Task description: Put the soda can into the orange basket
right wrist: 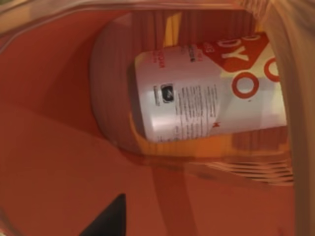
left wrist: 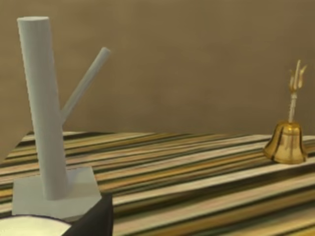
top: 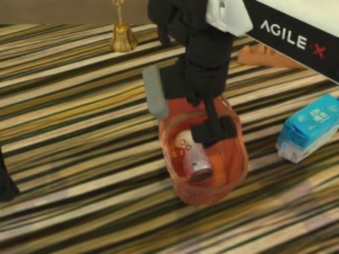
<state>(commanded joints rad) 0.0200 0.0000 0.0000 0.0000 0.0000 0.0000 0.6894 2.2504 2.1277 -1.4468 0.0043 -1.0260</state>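
Observation:
The soda can point(top: 195, 159) lies on its side inside the orange basket point(top: 204, 197), its dull metal top toward the near rim. Nothing holds it. My right gripper point(top: 213, 132) hangs over the far half of the basket, just above the can, open and empty. In the right wrist view the can point(right wrist: 206, 93), white with red markings, rests against the basket's orange floor point(right wrist: 49, 147). One dark fingertip point(right wrist: 110, 219) shows off to the side, well apart from the can. My left arm point(top: 5, 182) is parked at the table's left edge.
A golden bell point(top: 122, 36) stands at the far side. A flat orange toothed rack point(top: 265, 55) and a blue tissue pack point(top: 310, 127) lie to the right. A grey oblong piece point(top: 155, 92) sits by the basket's far-left rim. A white stand point(left wrist: 44, 123) shows in the left wrist view.

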